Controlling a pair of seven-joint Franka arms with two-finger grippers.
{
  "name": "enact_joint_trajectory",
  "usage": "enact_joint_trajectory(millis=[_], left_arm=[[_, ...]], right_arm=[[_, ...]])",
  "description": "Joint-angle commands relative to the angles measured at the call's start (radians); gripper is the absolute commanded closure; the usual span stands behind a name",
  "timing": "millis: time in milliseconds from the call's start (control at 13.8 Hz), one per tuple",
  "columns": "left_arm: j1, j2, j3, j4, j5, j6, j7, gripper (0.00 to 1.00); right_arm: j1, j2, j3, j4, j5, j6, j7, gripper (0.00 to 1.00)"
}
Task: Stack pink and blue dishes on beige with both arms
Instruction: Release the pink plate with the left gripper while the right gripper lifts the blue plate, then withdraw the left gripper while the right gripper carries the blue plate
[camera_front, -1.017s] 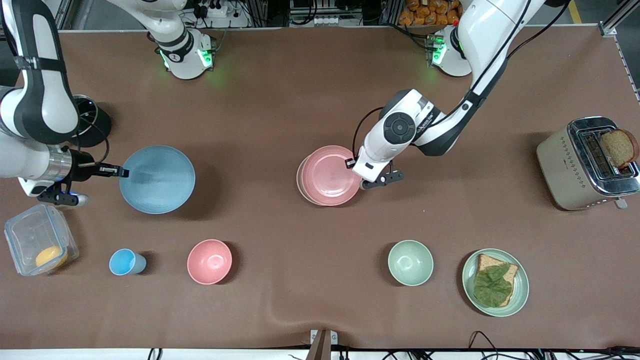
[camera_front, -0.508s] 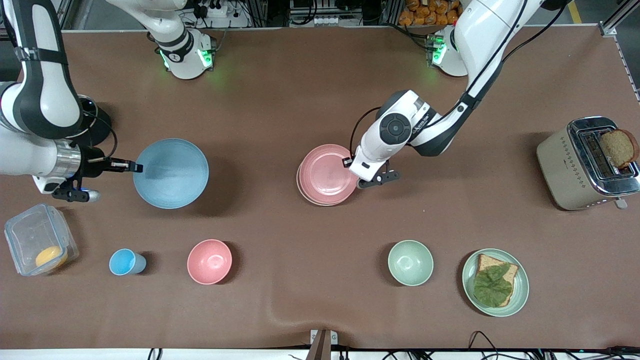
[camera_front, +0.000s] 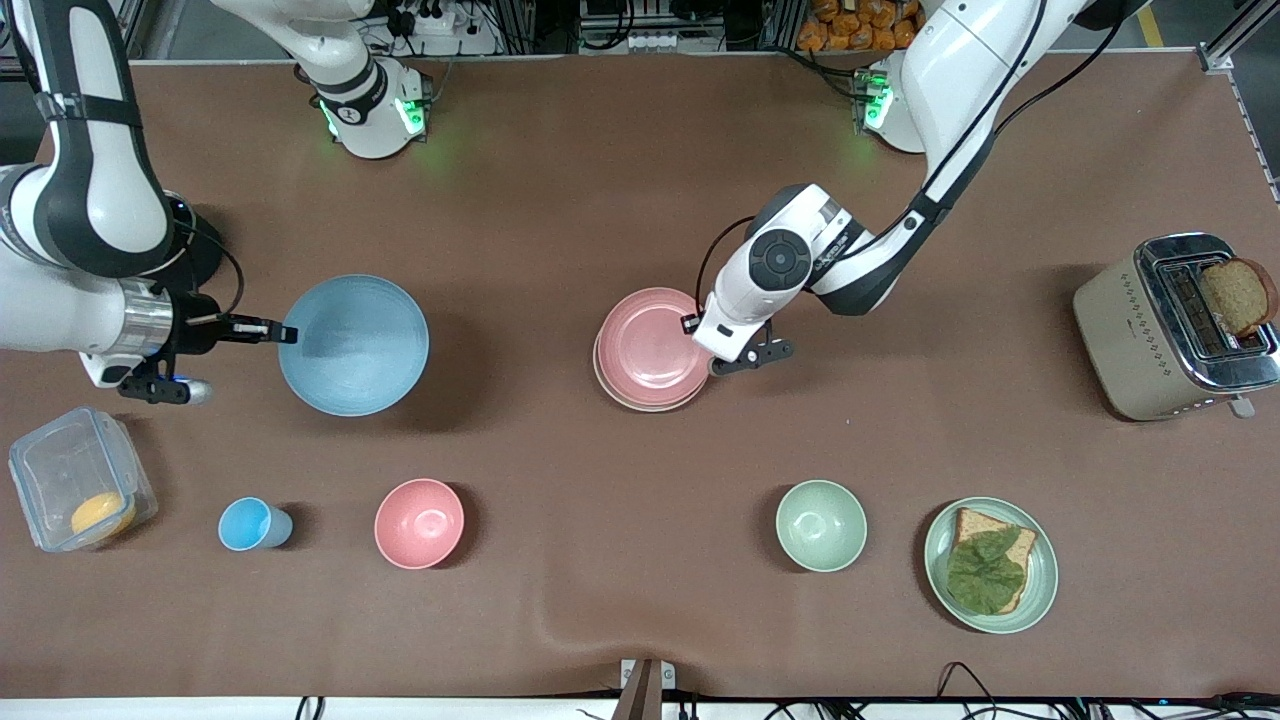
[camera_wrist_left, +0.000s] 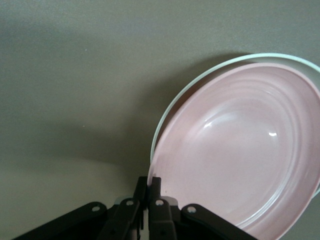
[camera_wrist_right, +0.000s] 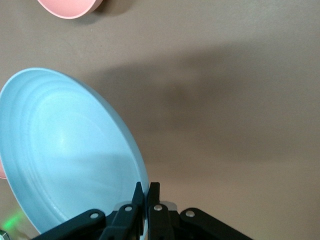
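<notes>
The pale pink plate (camera_front: 648, 345) lies over the beige plate (camera_front: 601, 368) at mid-table, slightly offset, so only a sliver of beige rim (camera_wrist_left: 190, 87) shows. My left gripper (camera_front: 702, 338) is shut on the pink plate's (camera_wrist_left: 240, 150) rim at the edge toward the left arm's end, its jaws (camera_wrist_left: 150, 183) pinching it. I cannot tell whether pink rests on beige. The light blue plate (camera_front: 353, 345) hangs over the table toward the right arm's end, held by its rim in my shut right gripper (camera_front: 285, 333). In the right wrist view, the blue plate (camera_wrist_right: 65, 150) fills one side above that gripper (camera_wrist_right: 145, 188).
Nearer the front camera stand a small blue cup (camera_front: 250, 523), a pink bowl (camera_front: 419, 523), a green bowl (camera_front: 820, 525) and a green plate with a sandwich (camera_front: 1040, 590). A clear box (camera_front: 60, 470) sits at the right arm's end, a toaster (camera_front: 1130, 340) at the left arm's.
My right gripper has carried the blue plate toward the middle of the table. My left gripper has slid the pink plate a little further over the beige one.
</notes>
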Motion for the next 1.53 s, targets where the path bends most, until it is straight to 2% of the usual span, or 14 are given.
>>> enact_joint_trajectory(millis=[0, 145, 291, 363, 436, 654, 872, 1017, 1307, 1453], left_arm=[[-0.019, 0.011, 0.006, 0.022, 0.031, 0.011, -0.036, 1.0], [-0.019, 0.01, 0.006, 0.022, 0.031, 0.011, -0.036, 1.0], [-0.019, 0.01, 0.006, 0.022, 0.029, 0.011, -0.036, 1.0], [-0.017, 0.01, 0.006, 0.03, 0.029, 0.009, -0.038, 0.57], [-0.013, 0.008, 0.007, 0.037, 0.028, 0.011, -0.059, 0.01], [0.01, -0.031, 0.01, 0.059, 0.032, -0.001, -0.096, 0.0], [0.13, -0.212, 0.01, 0.062, 0.032, -0.117, -0.058, 0.0], [0.232, -0.321, 0.01, 0.064, 0.032, -0.213, 0.041, 0.0], [0.41, -0.449, 0.003, 0.09, 0.031, -0.354, 0.192, 0.0], [0.42, -0.53, 0.007, 0.116, 0.026, -0.467, 0.301, 0.0]], right_arm=[[0.036, -0.028, -0.004, -0.013, 0.017, -0.001, 0.037, 1.0], [0.059, -0.024, -0.004, -0.011, 0.02, 0.006, 0.048, 1.0], [0.09, -0.013, -0.006, -0.013, 0.069, 0.025, 0.048, 1.0], [0.11, -0.005, -0.006, -0.015, 0.072, 0.034, 0.048, 1.0], [0.128, 0.007, -0.006, -0.021, 0.077, 0.055, 0.051, 1.0], [0.176, 0.019, -0.006, -0.022, 0.12, 0.08, 0.092, 1.0], [0.193, 0.015, -0.006, -0.024, 0.119, 0.082, 0.117, 1.0], [0.191, 0.012, -0.006, -0.03, 0.119, 0.078, 0.117, 1.0], [0.191, 0.012, -0.006, -0.033, 0.119, 0.078, 0.115, 1.0], [0.193, 0.01, -0.006, -0.033, 0.119, 0.078, 0.117, 1.0]])
